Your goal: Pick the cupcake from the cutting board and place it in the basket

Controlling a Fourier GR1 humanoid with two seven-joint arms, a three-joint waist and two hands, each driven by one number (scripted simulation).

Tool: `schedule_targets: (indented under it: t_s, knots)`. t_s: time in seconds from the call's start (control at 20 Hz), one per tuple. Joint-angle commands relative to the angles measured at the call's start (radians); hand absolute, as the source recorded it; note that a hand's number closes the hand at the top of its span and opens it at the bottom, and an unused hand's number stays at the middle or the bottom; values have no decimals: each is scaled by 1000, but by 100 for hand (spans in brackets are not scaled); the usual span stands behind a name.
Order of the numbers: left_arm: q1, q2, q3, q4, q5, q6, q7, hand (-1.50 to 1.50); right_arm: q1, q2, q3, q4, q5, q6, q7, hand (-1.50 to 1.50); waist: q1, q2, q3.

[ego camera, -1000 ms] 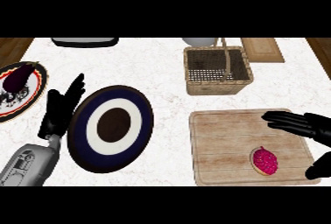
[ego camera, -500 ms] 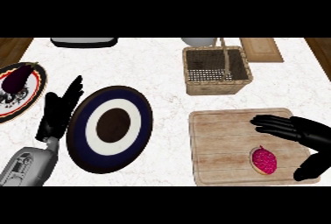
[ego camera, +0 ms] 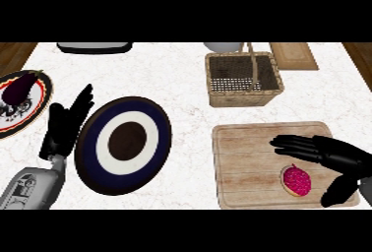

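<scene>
Cupcake [ego camera: 295, 180]: pink-topped, lying on the cutting board [ego camera: 247, 162] near its right front corner.
Right hand [ego camera: 330, 156]: fingers held together over the board, thumb low, arched just above the cupcake, holding nothing.
Left hand [ego camera: 65, 127]: open, resting beside the dark plate [ego camera: 123, 142].
Basket [ego camera: 242, 79]: beyond the board on the bench.
Handling: probably light, soft, easily squashed; best held by its sides.

Cupcake [ego camera: 295, 180]: pink-speckled top, tan rim. Plate [ego camera: 123, 144] at 9 o'clock showed navy, white and brown rings. Basket [ego camera: 242, 78] was tan wicker.
</scene>
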Motion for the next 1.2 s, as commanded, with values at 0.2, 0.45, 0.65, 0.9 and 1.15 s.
schedule_targets:
  t_s: [0.2,0.45,0.65,0.9,1.15]
  knots:
    - [8,-72,0,60,-59,2,-57,0,-5,65,-15,-13,31,104,-8,-150,-2,1,0]
    - [-14,-57,39,26,-69,-16,-5,0,24,103,-24,98,105,35,-104,-150,0,1,0]
    - [63,-70,28,-10,-90,-18,-35,0,73,109,-9,-4,165,-64,-89,150,-3,-1,0]
    - [41,-57,59,-40,-82,-46,26,0,20,161,-50,64,212,-125,-137,150,3,0,0]
    - [-13,-62,65,22,-78,-59,2,0,-82,297,-40,-23,277,-125,383,150,14,-4,-6]
